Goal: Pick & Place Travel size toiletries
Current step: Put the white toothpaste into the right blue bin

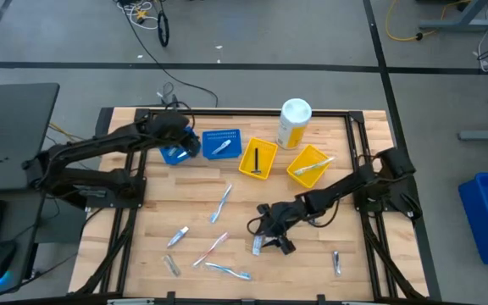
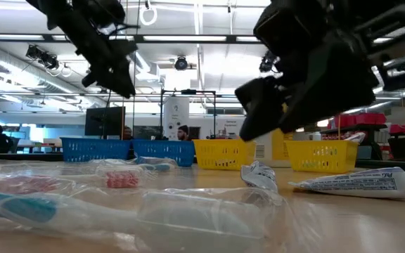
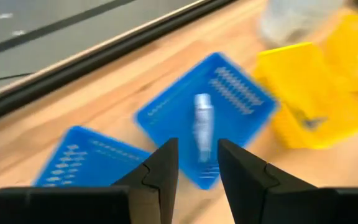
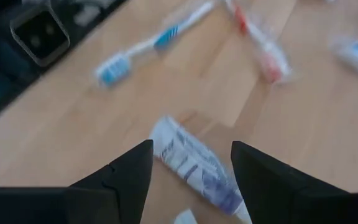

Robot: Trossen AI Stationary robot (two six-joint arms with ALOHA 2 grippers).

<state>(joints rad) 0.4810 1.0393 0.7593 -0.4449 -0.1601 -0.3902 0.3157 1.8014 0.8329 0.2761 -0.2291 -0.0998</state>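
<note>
Wrapped toothbrush [image 2: 20,207] lies nearest; beyond it, right end effector [image 4: 191,165] stoops, fingers spread over a tube [image 4: 194,168]; left end effector [image 3: 197,165], seemingly released, hovers above blue tray [image 3: 229,81].

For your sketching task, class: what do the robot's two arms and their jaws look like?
Both arms, left arm and right arm, are black, slim and jointed, built of tube-like segments. Each ends in a gripper, left gripper and right gripper, whose jaws are two matte black, wedge-shaped plastic pieces. No markings are clearly visible on them, but loose black cables are.
</note>
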